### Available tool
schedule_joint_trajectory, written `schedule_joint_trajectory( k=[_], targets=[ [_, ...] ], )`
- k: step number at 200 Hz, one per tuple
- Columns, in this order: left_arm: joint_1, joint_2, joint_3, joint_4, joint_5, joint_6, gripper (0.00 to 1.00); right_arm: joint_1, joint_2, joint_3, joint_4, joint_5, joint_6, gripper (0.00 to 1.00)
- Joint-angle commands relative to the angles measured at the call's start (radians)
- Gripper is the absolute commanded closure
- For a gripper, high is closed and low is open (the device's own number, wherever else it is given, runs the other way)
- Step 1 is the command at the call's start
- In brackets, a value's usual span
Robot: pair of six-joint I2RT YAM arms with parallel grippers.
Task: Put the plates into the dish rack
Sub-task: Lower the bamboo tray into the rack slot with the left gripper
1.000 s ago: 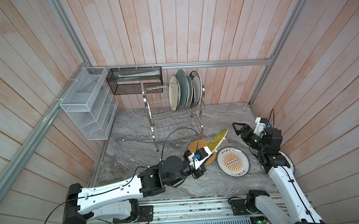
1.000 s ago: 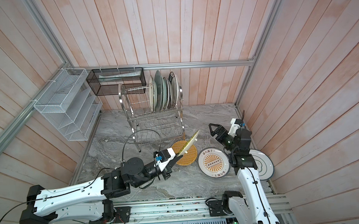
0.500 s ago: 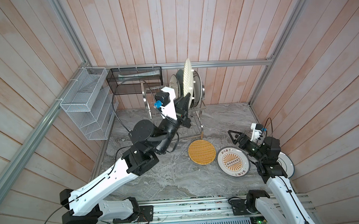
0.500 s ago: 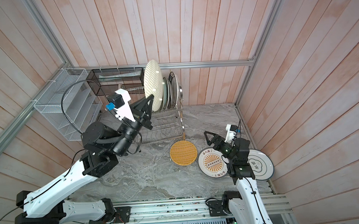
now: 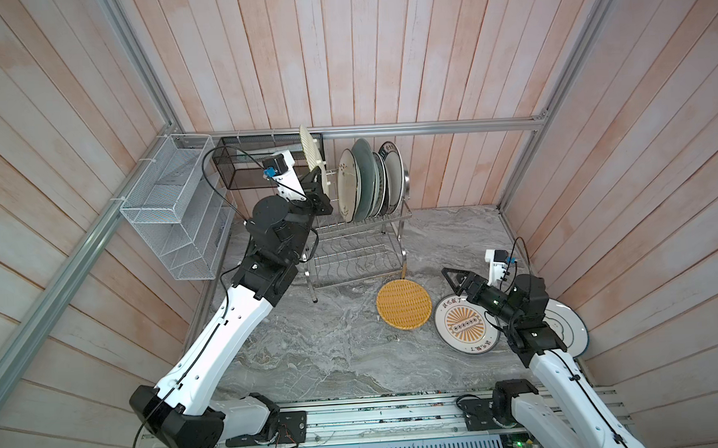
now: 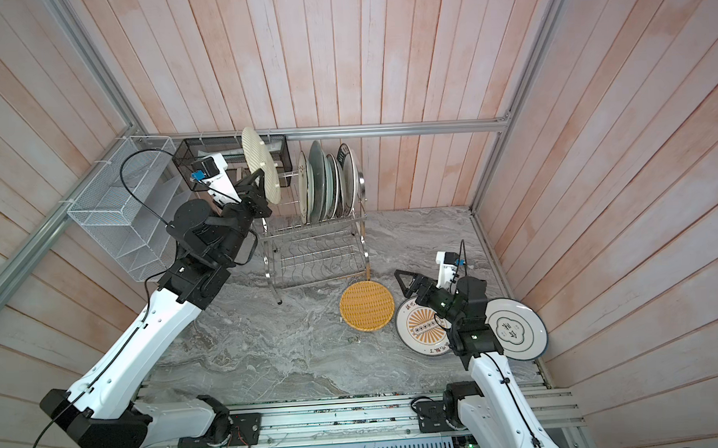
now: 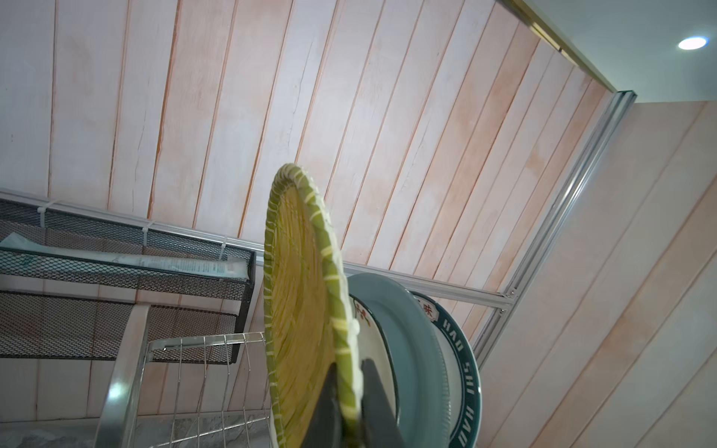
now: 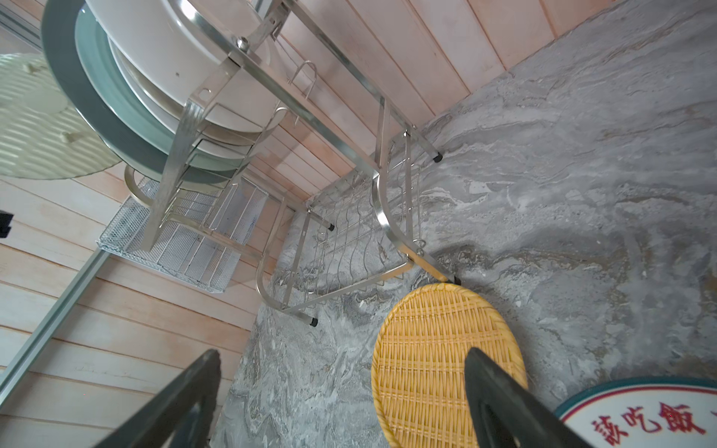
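Above the upper tier of the dish rack, my left gripper pinches the yellow woven-pattern plate by its lower rim. I hold it on edge just beside the racked plates, and it looks clear of the prongs, not yet in a slot. My right gripper hangs spread wide and empty over the stone table, near the plates lying there.

I judge the plate in my grip to be stiff and fairly light. Its raised rim gives my fingers a ridge to bite on, but held so far from its middle it could swing. The glazed plates look heavier, slick and breakable. Each is best taken at the rim, and those lying flat would need a finger worked under the lip first.

The count:
- One plate is in my left fingers.
- Three plates lie flat on the table: an orange woven plate, a sunburst plate close beside it, and a blue-ringed plate partly hidden by my right arm.
- At least four plates stand upright in the rack. Their edges overlap, so I cannot count them exactly.
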Motion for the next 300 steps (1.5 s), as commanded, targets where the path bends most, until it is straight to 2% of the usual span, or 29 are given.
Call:
schedule_joint_trajectory(
  k=[1, 19, 41, 90, 132, 188, 213, 234, 300],
  targets=[
    [0.013, 0.072, 0.055, -0.016, 0.075, -0.049, 1.00, 0.019, -0.002, -0.013, 0.030, 0.004, -0.025, 0.02],
    [0.018, 0.136, 0.090, -0.044, 0.085, -0.055, 1.00, 0.022, -0.005, -0.023, 0.030, 0.006, -0.025, 0.02],
    [0.019, 0.186, 0.109, -0.070, 0.041, -0.064, 1.00, 0.023, -0.010, -0.033, 0.027, 0.003, -0.025, 0.02],
    [0.018, 0.229, 0.113, -0.079, 0.022, -0.045, 1.00, 0.025, -0.013, -0.050, 0.028, -0.006, -0.024, 0.02],
    [0.016, 0.205, 0.133, -0.086, 0.056, -0.003, 1.00, 0.025, 0.001, -0.063, 0.047, -0.013, -0.015, 0.02],
    [-0.048, 0.174, 0.143, -0.074, -0.040, 0.112, 1.00, 0.033, 0.028, -0.081, 0.084, -0.019, 0.008, 0.02],
    [-0.052, 0.174, 0.129, -0.087, -0.108, 0.082, 1.00, 0.039, 0.029, -0.083, 0.079, -0.019, 0.008, 0.02],
    [-0.053, 0.170, 0.098, -0.068, -0.120, 0.070, 1.00, 0.040, 0.022, -0.084, 0.068, -0.015, 0.005, 0.02],
    [-0.019, 0.177, 0.056, -0.089, -0.081, 0.007, 1.00, 0.041, 0.015, -0.095, 0.065, -0.013, 0.004, 0.02]
  ],
)
